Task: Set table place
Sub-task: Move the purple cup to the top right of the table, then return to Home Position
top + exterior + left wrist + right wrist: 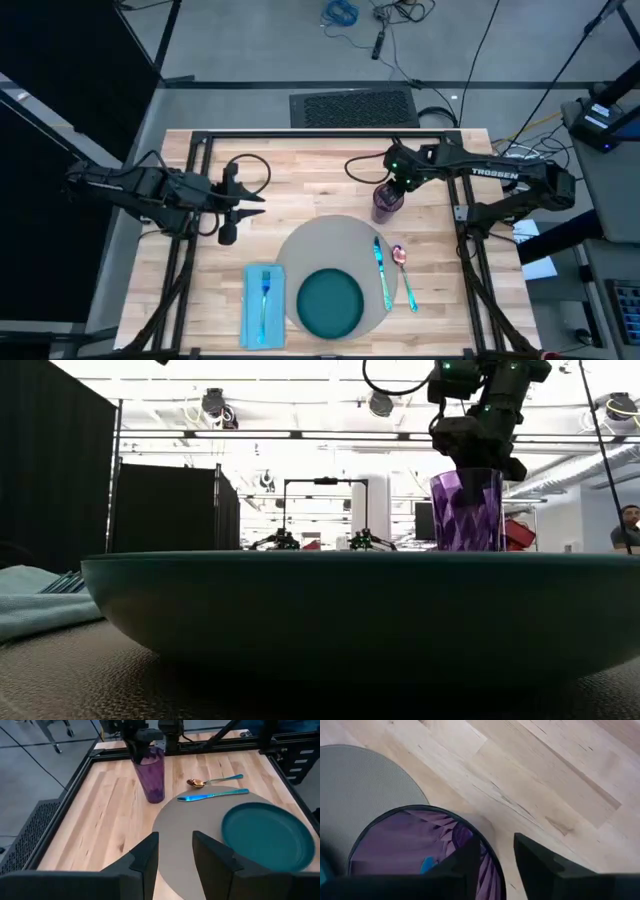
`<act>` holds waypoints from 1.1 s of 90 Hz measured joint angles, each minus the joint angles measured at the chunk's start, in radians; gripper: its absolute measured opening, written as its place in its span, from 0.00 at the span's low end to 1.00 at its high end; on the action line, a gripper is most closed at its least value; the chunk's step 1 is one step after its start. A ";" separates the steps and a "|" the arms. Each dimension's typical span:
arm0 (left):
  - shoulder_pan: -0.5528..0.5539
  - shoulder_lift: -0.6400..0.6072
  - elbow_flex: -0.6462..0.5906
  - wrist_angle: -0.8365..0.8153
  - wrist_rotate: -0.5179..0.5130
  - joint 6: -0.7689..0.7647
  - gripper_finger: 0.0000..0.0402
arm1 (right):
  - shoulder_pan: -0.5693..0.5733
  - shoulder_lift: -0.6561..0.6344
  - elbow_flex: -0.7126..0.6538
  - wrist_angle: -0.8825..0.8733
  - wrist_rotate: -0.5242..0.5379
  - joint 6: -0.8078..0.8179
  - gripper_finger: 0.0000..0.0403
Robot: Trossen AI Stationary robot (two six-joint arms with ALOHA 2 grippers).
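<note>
The right gripper (pixel 393 186) is open astride the rim of the purple cup (pixel 386 203), just beyond the grey placemat (pixel 330 240) on the worktop (pixel 300 170). A teal plate (pixel 330 304) sits on the placemat. The left gripper (pixel 252 203) hovers spread, beside the placemat.

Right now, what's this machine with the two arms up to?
It is laying a place setting. The right gripper has its fingers over the rim of a purple cup standing on the table just beyond the grey placemat. On the mat sit a teal plate and a knife, with a spoon beside it and a fork on a blue napkin. The left gripper waits open at the table's left side.
</note>
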 joint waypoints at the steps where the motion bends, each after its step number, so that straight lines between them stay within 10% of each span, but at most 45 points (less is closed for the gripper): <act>1: 0.000 0.000 0.000 0.000 0.000 0.000 0.26 | 0.000 0.000 0.000 0.000 0.000 0.000 0.29; 68: 0.000 0.000 0.000 -0.003 -0.005 0.000 0.26 | 0.008 -0.009 0.209 -0.266 -0.052 -0.078 0.44; 99: 0.000 0.000 0.000 0.034 -0.083 -0.052 0.26 | 0.225 -0.205 0.227 -0.291 -0.020 -0.091 0.44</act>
